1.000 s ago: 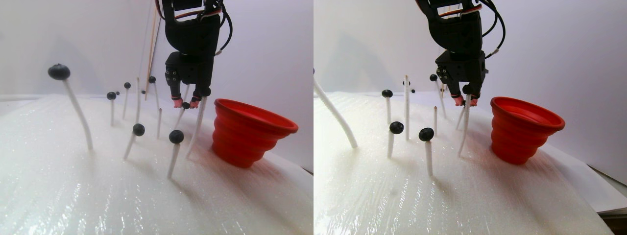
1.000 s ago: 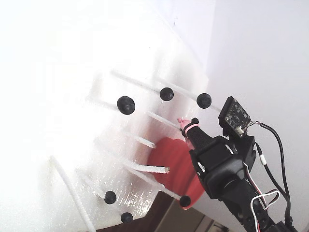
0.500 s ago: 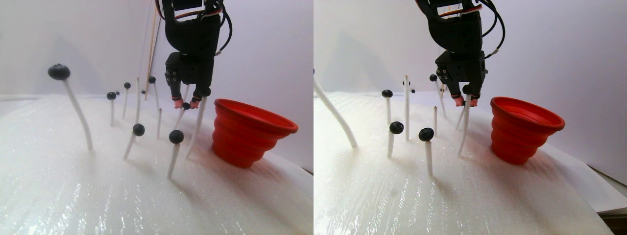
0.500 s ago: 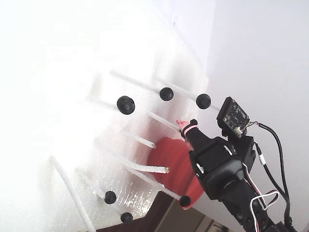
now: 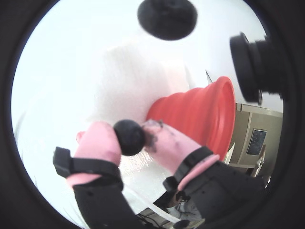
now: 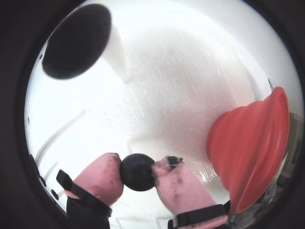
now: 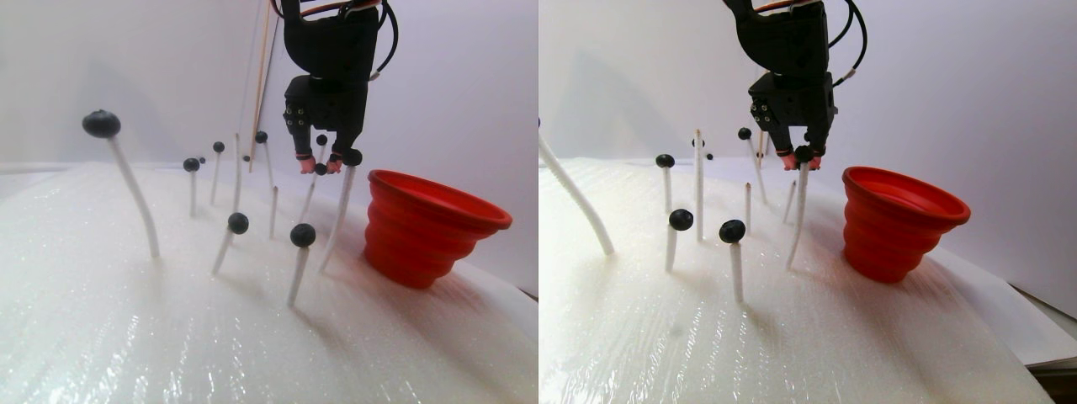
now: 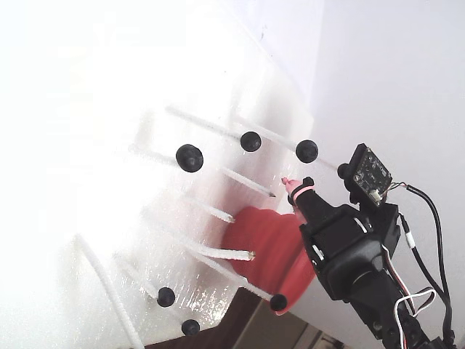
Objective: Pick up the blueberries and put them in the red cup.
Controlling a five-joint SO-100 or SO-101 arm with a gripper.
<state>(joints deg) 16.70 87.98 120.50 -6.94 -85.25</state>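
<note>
My gripper (image 5: 127,139) is shut on one blueberry (image 5: 129,135), pinched between its pink fingertips (image 6: 102,174). It hangs in the air above the white foam, a little left of the red cup (image 7: 429,225) in the stereo pair view, and above the bare tip of a thin white rod (image 7: 310,200). The red cup (image 6: 250,148) stands upright with its wide rim up. Several other blueberries (image 7: 303,235) sit on top of white rods around the gripper (image 7: 320,167); one (image 7: 352,157) is close to its right side. In the fixed view the fingertips (image 8: 289,182) sit above the cup (image 8: 258,240).
White rods (image 7: 135,198) of different heights stick out of the white foam sheet (image 7: 168,337), some bare, some tipped with berries (image 8: 189,157). A tall thin wooden stick (image 7: 259,84) stands behind the arm. The foam's edge runs behind the cup on the right.
The gripper has risen with the blueberry held in it, lifting the berry off the top of its rod. The cup and the other berries have not moved.
</note>
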